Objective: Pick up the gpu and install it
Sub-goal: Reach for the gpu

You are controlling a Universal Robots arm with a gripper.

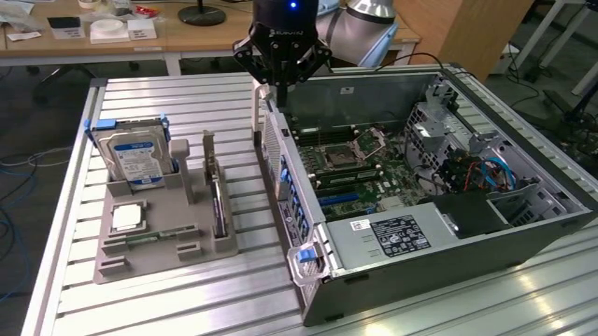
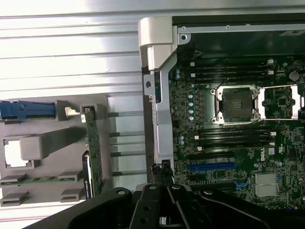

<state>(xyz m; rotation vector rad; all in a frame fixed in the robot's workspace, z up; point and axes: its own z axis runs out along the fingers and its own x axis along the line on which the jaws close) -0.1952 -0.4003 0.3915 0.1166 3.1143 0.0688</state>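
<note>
Aluminium table; gpu seemingly in holder

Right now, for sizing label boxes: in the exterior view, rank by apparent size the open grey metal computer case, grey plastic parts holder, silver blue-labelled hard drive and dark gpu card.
1. computer case
2. parts holder
3. hard drive
4. gpu card, seen edge-on, so it looks thinnest.

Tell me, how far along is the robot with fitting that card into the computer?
Nothing looks done yet. The gpu stands on edge in the grey holder beside the computer case, not picked up. The gripper is shut and seemingly empty above the case's rear wall. Left: lifting the card and seating it; the blue slot is empty.
</note>
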